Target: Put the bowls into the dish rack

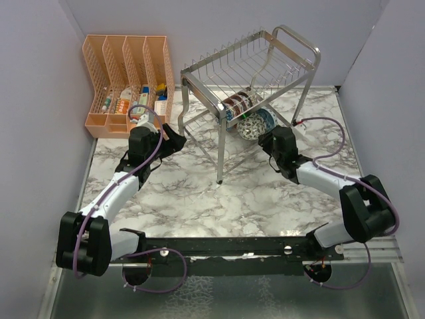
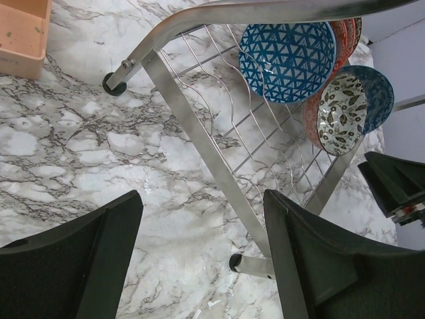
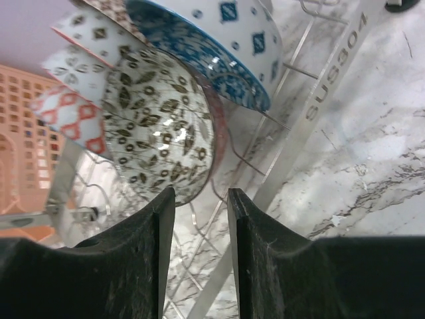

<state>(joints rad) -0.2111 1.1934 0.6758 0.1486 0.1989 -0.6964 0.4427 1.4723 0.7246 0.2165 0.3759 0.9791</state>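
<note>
The silver wire dish rack (image 1: 265, 63) stands at the back centre. Several bowls stand on edge in its lower tier (image 1: 247, 114). The left wrist view shows a blue triangle-patterned bowl (image 2: 287, 60), a red one (image 2: 346, 30) behind it and a greyish leaf-patterned bowl (image 2: 340, 113). In the right wrist view the greyish bowl (image 3: 159, 133) stands just beyond my right gripper (image 3: 201, 199), which is slightly open and empty, with a blue bowl (image 3: 212, 46) and a red-pink one (image 3: 66, 113) behind. My left gripper (image 2: 202, 252) is wide open and empty above the marble, by the rack's near leg (image 2: 255, 266).
An orange slotted organiser (image 1: 126, 80) with small bottles stands at the back left, close to my left gripper (image 1: 174, 141). The rack's front rail (image 2: 199, 139) and legs run between the two arms. My right gripper (image 1: 265, 136) sits at the rack's lower tier. Purple walls surround the marble table (image 1: 199, 193).
</note>
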